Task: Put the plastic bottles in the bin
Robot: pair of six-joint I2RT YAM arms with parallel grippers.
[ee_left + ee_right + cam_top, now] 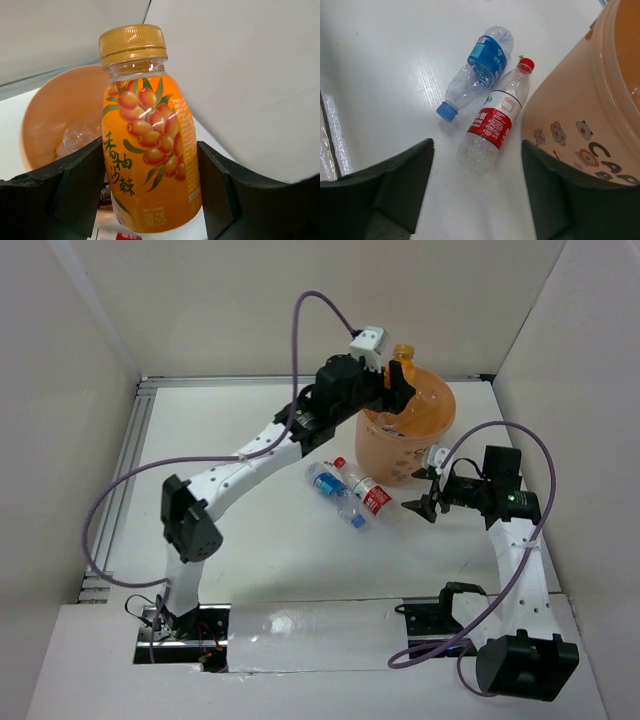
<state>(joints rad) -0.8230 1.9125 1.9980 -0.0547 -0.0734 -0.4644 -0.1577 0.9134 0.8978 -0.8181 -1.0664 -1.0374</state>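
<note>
The left gripper (398,388) was above the bin (441,403), at the far side of the table (230,540). Its two fingers were closed on the sides of the orange bottle (147,150), which stood upright between them with its golden cap up, over the open mouth of the bin. Inside the bin something clear and crumpled could be seen, but it was not possible to tell what.

The right gripper (421,505) hung well above the table, just beside the near wall of the bin. Its jaws stood wide apart and held nothing.

In front of it two bottles lay on their sides, close beside each other. The bottle with the blue label (481,65) had its blue cap pointing away from the bin. The bottle with the red label (494,122) lay nearer to the bin, its red cap close to the orange wall.
</note>
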